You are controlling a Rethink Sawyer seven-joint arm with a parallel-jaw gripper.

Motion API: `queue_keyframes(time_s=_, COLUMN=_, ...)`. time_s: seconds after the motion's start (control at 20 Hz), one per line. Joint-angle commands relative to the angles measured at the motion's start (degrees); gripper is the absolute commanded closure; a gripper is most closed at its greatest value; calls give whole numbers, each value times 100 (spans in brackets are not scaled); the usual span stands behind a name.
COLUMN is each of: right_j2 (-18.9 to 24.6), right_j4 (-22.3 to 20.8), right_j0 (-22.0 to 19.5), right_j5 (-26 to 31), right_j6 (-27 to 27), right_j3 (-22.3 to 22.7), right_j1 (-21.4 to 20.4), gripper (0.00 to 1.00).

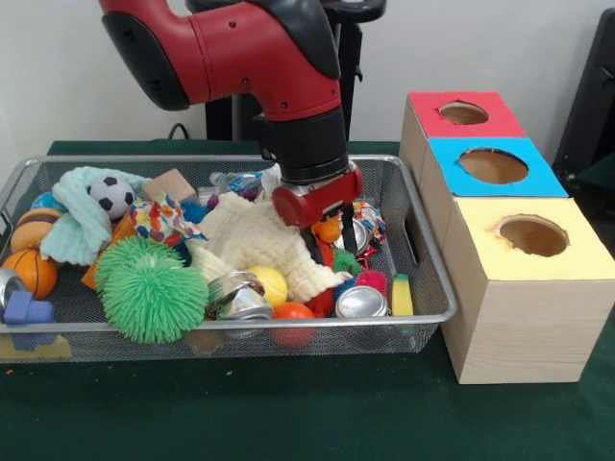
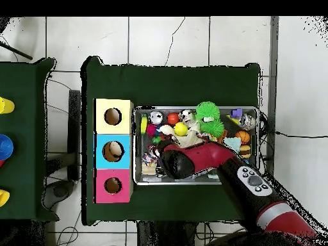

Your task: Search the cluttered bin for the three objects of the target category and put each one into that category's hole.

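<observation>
the end effector [image 1: 347, 233] reaches down into the wire bin [image 1: 428, 279], beside the cream cloth [image 1: 255, 240]. its fingers are open. three boxes with holes [image 1: 509, 230] stand beside the bin on the bench [image 1: 288, 413].

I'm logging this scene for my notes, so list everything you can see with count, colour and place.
wire bin: 1, silver mesh, on the green table
boxes with holes: 3, red, blue, yellow, in a row beside the bin
spiky balls: 2, green, bin front
cloth: 1, cream, bin middle
soccer ball: 1, black and white, bin back
basketball: 1, orange, bin end
cans: at least 2, silver, bin front
gripper: 1, red and black, down in the bin; fingers open
</observation>
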Motion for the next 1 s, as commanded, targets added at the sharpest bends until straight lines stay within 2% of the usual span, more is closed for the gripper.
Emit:
queue_keyframes(time_s=0.05, right_j2=57, right_j4=331, right_j0=-163, right_j5=1033, right_j6=-23, right_j3=-502, right_j1=-295, gripper=0)
queue_keyframes(time_s=0.25, right_j2=115, right_j4=409, right_j0=-213, right_j5=1189, right_j6=-121, right_j3=-475, right_j1=-412, gripper=0)
queue_keyframes(time_s=0.5, right_j2=51, right_j4=310, right_j0=-194, right_j5=1088, right_j6=-105, right_j3=-498, right_j1=-311, gripper=0)
queue_keyframes(time_s=1.0, right_j2=-142, right_j4=-308, right_j0=-281, right_j5=38, right_j6=39, right_j3=-897, right_j1=787, gripper=0)
